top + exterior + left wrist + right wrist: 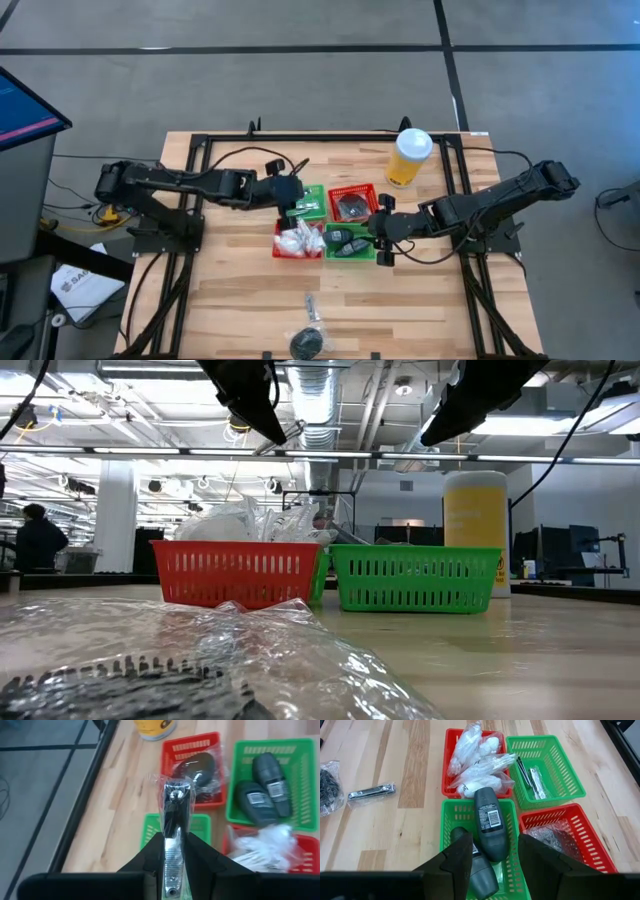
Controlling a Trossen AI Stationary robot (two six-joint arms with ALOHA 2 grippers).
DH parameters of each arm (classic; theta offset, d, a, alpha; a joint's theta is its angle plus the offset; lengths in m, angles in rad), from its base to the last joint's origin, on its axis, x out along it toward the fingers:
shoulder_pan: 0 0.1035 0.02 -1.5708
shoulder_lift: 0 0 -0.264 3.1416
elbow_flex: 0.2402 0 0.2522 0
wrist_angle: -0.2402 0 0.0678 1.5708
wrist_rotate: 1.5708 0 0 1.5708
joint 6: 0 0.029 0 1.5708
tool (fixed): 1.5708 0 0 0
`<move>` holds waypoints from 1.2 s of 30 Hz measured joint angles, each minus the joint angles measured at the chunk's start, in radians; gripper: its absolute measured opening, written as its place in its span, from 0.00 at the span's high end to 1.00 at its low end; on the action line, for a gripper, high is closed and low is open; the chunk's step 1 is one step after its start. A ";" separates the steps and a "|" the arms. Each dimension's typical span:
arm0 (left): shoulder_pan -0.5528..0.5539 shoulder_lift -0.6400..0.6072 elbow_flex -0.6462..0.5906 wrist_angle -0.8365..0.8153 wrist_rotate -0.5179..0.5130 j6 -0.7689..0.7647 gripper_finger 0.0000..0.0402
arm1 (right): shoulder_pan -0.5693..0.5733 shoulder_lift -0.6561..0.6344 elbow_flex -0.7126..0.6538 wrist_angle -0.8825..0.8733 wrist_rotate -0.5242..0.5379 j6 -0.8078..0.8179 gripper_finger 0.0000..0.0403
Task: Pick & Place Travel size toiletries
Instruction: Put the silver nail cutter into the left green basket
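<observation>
Clearly the left gripper (172,870) has its jaws pinched on a wrapped nail clipper (173,820): stiff, light, slippery in its film; right gripper (495,862) gapes empty.

Left pincer (172,865) clamps wrapped nail clipper (173,820) above green basket (200,826).

Toiletries, relative to the green mesh basket (476,842):
- two dark grey bottles (489,822), lying flat inside;
- white puffy packets (477,762), heaped in the adjoining red basket (451,766);
- wrapped silvery nail clipper (371,792), flat on the counter (410,830), well apart;
- another wrapped clipper (173,827), held in the left gripper (172,865).
</observation>
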 joint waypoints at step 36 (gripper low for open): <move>0.190 0.000 -0.468 0.516 0.209 0.003 0.88 | 0.000 0.000 0.000 0.003 0.000 -0.003 0.63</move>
